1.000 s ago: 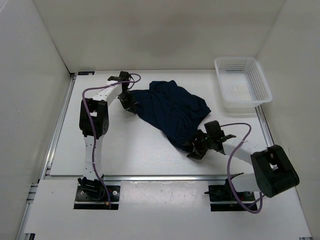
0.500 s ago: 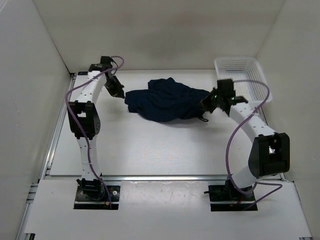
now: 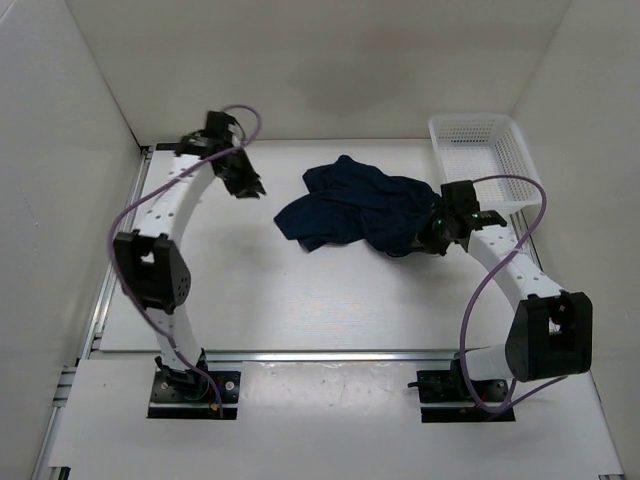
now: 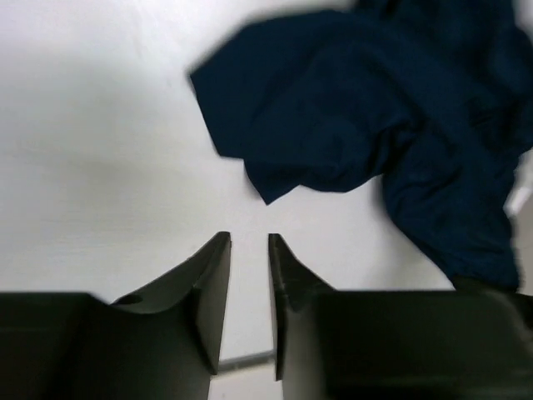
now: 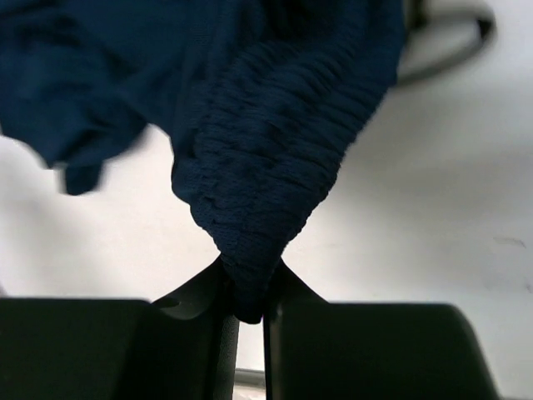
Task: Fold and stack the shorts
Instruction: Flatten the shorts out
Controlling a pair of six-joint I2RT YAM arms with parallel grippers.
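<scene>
Toward the far middle of the white table (image 3: 300,300), the dark navy-blue soft cloth shorts (image 3: 355,205) are seen bunched in a crumpled heap between the two arms, not folded. Their right-hand edge is pinched by the right fingers (image 3: 432,238). In the right wrist view a ribbed fold of the cloth (image 5: 275,158) is shown clamped between the two tips, bulging out from the pinch. The left fingers (image 3: 245,185) are held over the far left of the table, apart from the cloth, and nothing is gripped by them. In the left wrist view they (image 4: 208,283) are seen parted by a narrow gap, with bare table between them and the shorts (image 4: 350,125) lying beyond, untouched. A white plastic mesh basket (image 3: 520,150) is set at the far right corner of the table, near the right wrist.
</scene>
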